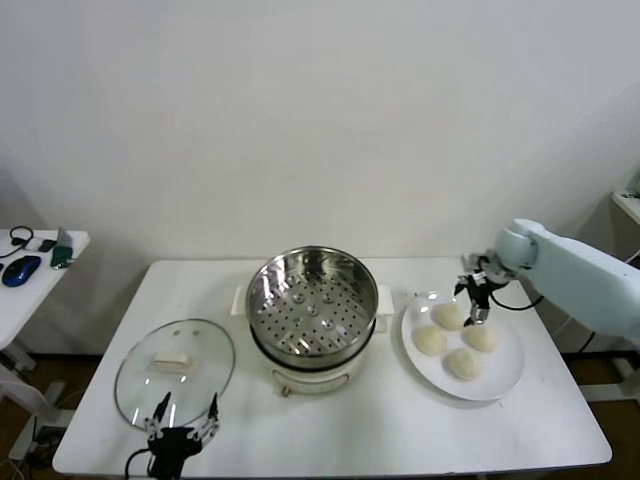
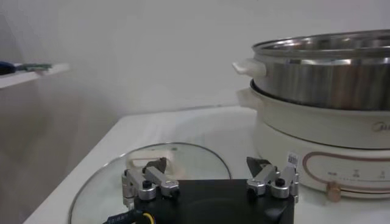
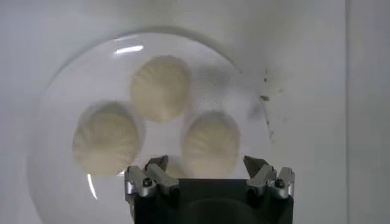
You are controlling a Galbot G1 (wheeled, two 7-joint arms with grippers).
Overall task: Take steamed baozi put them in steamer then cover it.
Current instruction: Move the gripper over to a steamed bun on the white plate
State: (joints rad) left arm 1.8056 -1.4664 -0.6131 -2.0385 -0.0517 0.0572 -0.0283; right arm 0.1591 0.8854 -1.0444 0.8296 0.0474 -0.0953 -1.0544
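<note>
Several cream-white steamed baozi [image 1: 448,316] lie on a white plate [image 1: 505,375] at the right of the table. My right gripper [image 1: 478,300] hovers open just above them; in the right wrist view one baozi [image 3: 210,143] lies under the gap of the right gripper [image 3: 207,164], untouched. The shiny steamer [image 1: 312,305] stands at the table's middle, its perforated tray bare. The glass cover [image 1: 175,372] lies flat at the left. My left gripper [image 1: 183,415] rests open at the cover's near edge, holding nothing. In the left wrist view the left gripper [image 2: 207,165] faces the cover [image 2: 183,159] and the steamer [image 2: 329,79].
A small side table [image 1: 40,285] at the far left carries a blue mouse [image 1: 22,268] and cables. The white work table [image 1: 380,420] has bare surface in front of the steamer and plate. A white wall stands close behind.
</note>
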